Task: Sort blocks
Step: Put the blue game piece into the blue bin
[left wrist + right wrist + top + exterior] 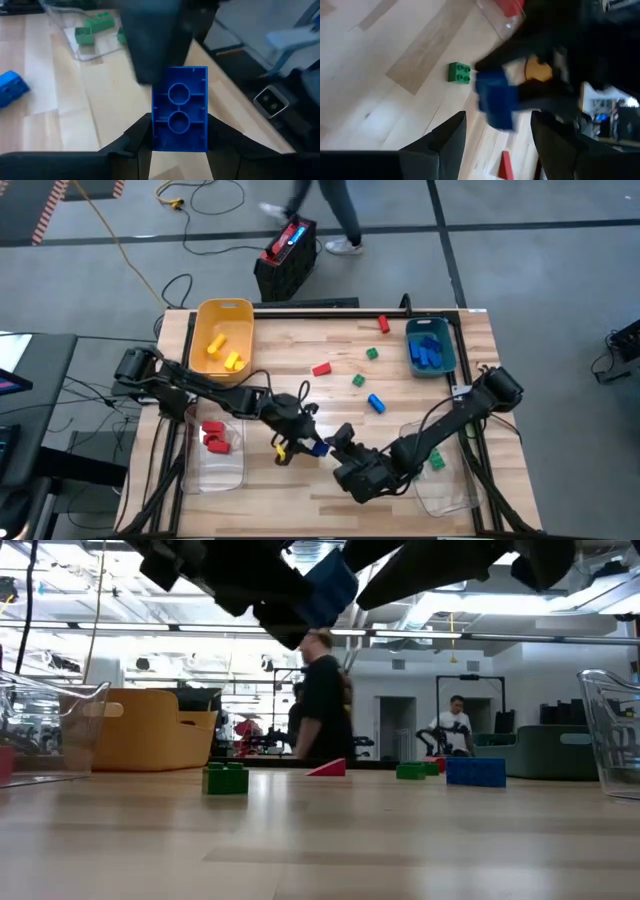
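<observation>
Sort roughly half done. Binned: yellow studded plastic bricks in the yellow plastic bin, blue ones in the teal bin, red and green in the clear bins.

Left gripper jaws grasping a small blue studded brick mid-bench, above the surface. Right gripper jaws released, just beside it; looks like a handover.

Left on bench: two red, three green, one blue.
</observation>
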Robot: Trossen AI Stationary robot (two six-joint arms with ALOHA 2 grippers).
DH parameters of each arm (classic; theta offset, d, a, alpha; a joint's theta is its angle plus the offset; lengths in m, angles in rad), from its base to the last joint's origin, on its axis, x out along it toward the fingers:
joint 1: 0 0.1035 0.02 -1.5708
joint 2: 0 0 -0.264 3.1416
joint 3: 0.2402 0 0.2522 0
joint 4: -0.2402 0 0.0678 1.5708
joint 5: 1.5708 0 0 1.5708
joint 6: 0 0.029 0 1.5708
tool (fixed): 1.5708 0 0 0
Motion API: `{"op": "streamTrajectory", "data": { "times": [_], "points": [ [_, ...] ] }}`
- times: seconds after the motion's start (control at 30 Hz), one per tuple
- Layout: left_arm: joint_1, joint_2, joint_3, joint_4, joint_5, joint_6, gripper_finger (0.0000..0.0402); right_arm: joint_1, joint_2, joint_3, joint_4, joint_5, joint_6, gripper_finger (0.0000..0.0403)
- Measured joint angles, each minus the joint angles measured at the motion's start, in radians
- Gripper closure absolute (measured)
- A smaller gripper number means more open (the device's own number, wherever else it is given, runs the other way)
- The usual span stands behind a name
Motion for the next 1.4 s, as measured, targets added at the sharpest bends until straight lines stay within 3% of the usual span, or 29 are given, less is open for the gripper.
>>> {"op": "streamTrajectory", "data": {
  "times": [0.37, 0.6, 0.77, 0.87, 1.0, 1.4],
  "points": [
    [0.023, -0.001, 0.000, 0.061, 0.064, -0.052, 0.0268, -0.011, 0.025, 0.012, 0.066, 0.007, -0.103, 0.0214],
    [0.024, -0.001, 0.000, 0.066, 0.061, -0.058, 0.0268, -0.022, 0.025, 0.012, 0.094, -0.003, -0.130, 0.0267],
    [0.029, -0.001, 0.000, 0.066, 0.055, -0.080, 0.0203, -0.031, 0.026, 0.012, 0.103, -0.047, -0.112, 0.0321],
    [0.033, -0.001, 0.000, 0.050, 0.000, -0.071, 0.0171, -0.040, 0.025, 0.012, 0.087, -0.048, -0.080, 0.0331],
    [0.035, -0.001, 0.002, 0.000, -0.117, -0.005, 0.0159, -0.055, 0.015, 0.012, 0.036, -0.046, -0.020, 0.0330],
    [0.085, -0.155, 0.002, -0.209, -0.459, 0.150, 0.0155, -0.149, -0.135, 0.012, -0.438, -0.065, 0.378, 0.0325]
  ]
}}
